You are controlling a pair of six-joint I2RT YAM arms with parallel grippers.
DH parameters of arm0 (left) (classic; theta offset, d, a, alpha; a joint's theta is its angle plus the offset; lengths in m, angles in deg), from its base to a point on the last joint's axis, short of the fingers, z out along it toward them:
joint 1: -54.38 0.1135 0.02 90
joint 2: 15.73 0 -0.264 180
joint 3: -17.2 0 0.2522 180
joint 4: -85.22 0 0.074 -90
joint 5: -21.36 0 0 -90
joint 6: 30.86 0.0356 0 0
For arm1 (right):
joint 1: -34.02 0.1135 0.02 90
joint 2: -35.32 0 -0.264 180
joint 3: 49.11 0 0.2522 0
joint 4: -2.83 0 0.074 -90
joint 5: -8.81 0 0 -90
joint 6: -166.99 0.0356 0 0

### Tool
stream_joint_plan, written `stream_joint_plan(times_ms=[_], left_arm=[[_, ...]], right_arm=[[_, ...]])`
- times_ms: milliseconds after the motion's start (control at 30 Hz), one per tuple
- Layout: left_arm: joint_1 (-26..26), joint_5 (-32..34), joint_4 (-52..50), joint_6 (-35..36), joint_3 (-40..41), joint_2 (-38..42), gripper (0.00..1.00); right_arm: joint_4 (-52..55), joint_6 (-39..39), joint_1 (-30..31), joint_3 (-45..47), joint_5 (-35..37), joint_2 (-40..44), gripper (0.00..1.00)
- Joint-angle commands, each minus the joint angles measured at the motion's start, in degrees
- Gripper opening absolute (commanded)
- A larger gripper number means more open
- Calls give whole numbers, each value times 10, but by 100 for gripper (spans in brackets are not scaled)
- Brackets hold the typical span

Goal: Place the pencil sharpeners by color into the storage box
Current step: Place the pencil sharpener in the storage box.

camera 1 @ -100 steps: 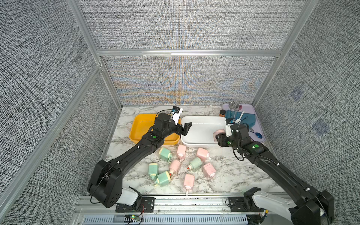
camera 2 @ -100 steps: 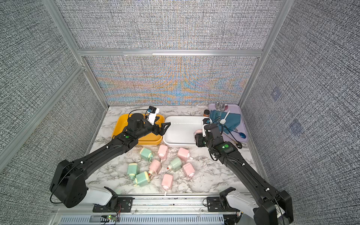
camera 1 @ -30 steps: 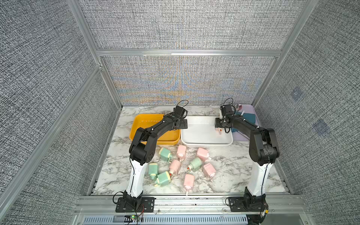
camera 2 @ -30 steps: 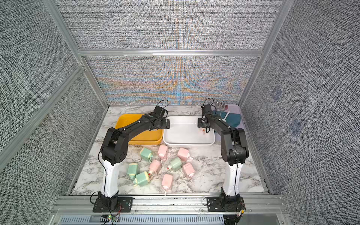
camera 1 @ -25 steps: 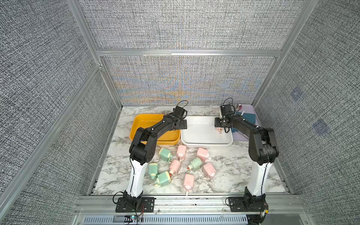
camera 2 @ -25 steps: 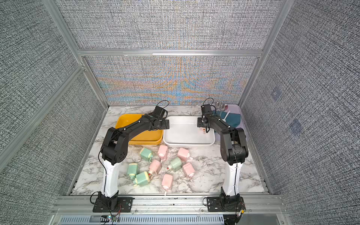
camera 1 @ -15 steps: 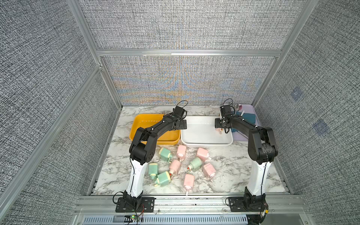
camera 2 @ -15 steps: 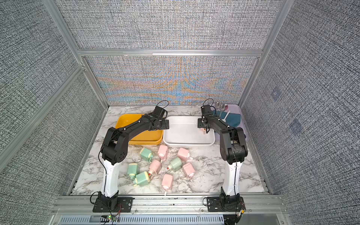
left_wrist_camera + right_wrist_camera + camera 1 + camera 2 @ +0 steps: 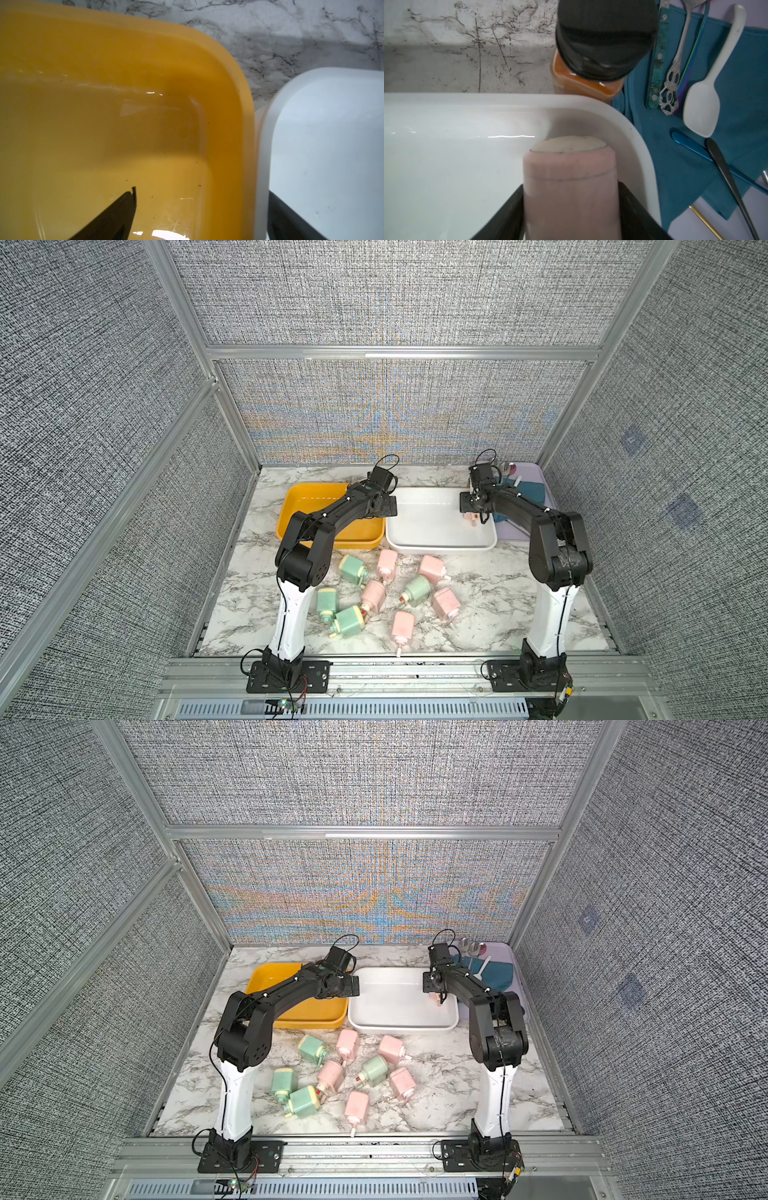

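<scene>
A pink pencil sharpener (image 9: pixel 569 176) hangs low inside the white storage box (image 9: pixel 446 108), close to its far right corner. My right gripper (image 9: pixel 571 207) is shut on it, one finger against each side. In both top views that gripper (image 9: pixel 473 512) (image 9: pixel 436 994) hides most of the sharpener. My left gripper (image 9: pixel 201 207) is open and empty. It straddles the rims where the yellow storage box (image 9: pixel 228 83) meets the white one. Several pink and green pencil sharpeners, such as a pink one (image 9: pixel 387 564) and a green one (image 9: pixel 417 590), lie loose in front of the boxes.
A spice jar (image 9: pixel 587 83) with a dark lid stands just behind the white box's corner. Beside it a purple tray (image 9: pixel 536 472) holds a teal cloth (image 9: pixel 695 166), a white spoon (image 9: pixel 704 108) and other cutlery. Woven walls enclose the table on three sides.
Since three seconds ago both arms have reached back: the right one carried the pink sharpener to the white box's far right corner, the left one to the boxes' shared edge. Over the last second nothing visibly moves.
</scene>
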Motion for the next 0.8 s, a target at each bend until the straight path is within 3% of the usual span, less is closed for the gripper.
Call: stream_joint_plan(times_ms=[0,400,767], left_arm=[[1,-28,1,-7,-7,-4,99],[0,-59,5,2,-3,16,99],[-3,-100,29,15,25,62,99]], right_arm=[[4,-1,4,-7,12,0,71],[9,7,9,-4,29,12,76],[-7,4,14,42,27,92,81]])
